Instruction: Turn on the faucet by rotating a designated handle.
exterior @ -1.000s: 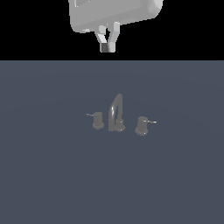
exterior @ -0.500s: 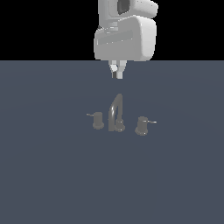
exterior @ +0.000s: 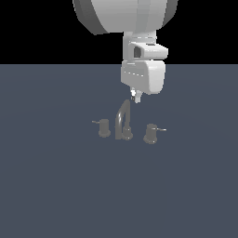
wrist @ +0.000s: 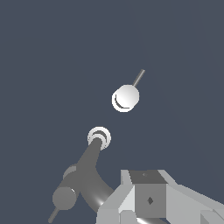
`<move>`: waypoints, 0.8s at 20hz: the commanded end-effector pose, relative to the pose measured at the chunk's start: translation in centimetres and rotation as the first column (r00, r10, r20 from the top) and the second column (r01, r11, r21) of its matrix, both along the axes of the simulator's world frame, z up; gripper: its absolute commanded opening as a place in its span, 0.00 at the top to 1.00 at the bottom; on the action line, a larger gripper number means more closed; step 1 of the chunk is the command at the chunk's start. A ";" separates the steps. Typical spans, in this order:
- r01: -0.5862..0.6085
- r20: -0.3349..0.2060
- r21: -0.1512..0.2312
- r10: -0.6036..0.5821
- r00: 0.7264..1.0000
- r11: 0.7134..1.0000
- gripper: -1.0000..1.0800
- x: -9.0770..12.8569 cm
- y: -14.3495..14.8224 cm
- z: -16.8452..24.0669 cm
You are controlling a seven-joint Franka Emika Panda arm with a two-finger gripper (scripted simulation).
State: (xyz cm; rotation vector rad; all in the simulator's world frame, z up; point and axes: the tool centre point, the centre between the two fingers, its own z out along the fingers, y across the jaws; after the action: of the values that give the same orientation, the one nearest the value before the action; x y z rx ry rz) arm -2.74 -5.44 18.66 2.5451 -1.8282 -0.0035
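Dull-grey metal three-piece faucet [exterior: 124, 124] with a thin pale lever on its stubby grey cylindrical handle [exterior: 151, 133]; plain slate-blue worktop [exterior: 56, 186]; white-and-light-grey gripper [exterior: 135, 97]; black background above

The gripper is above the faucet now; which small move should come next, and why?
Probably shift toward the exterior view's right and lower: the gripper hangs over the spout, touching nothing, while the handle with its lever stands further right.
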 end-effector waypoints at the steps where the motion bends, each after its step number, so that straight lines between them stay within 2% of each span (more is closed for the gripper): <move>1: 0.079 0.001 -0.001 -0.079 0.997 0.997 1.00 1.0 -1.3 -1.8; 6: 0.239 0.003 -0.002 -0.239 0.971 0.971 1.00 2.8 -4.4 -5.5; 16: 0.464 0.007 0.001 -0.464 0.886 0.886 1.00 4.6 -9.3 -10.8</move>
State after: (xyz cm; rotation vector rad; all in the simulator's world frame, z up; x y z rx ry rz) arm 1.61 -14.15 8.49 2.0718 -2.3551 0.0009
